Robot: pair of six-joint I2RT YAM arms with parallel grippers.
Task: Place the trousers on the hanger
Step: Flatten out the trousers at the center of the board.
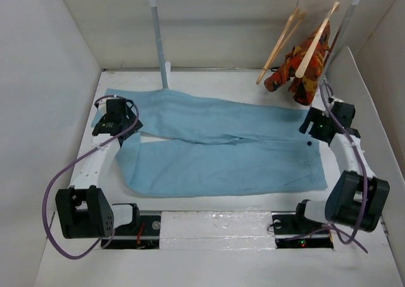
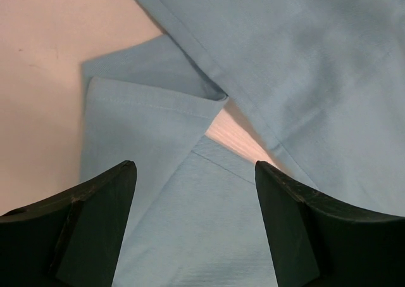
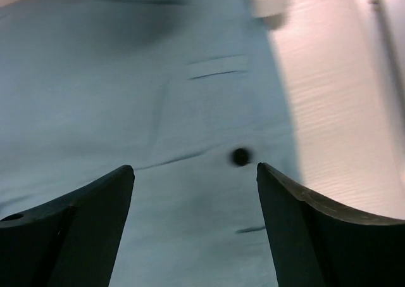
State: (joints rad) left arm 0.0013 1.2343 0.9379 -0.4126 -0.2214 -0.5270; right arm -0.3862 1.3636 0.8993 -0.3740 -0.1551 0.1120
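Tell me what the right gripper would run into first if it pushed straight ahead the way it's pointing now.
The trousers. The open right gripper points down at the light-blue fabric near its dark button, with nothing between them. How far off the cloth lies is unclear.

Right wrist view: blurred throughout; the white object (image 3: 269,5) at the top edge is cut off and unidentifiable. Both wrist views: trousers (image 2: 304,59) extend past frame edges. Top view, upper right: hanger (image 1: 280,46) hook too small to resolve.

Left claw (image 2: 195,173) and right claw (image 3: 195,173) both point downward, jaws spread wide apart.
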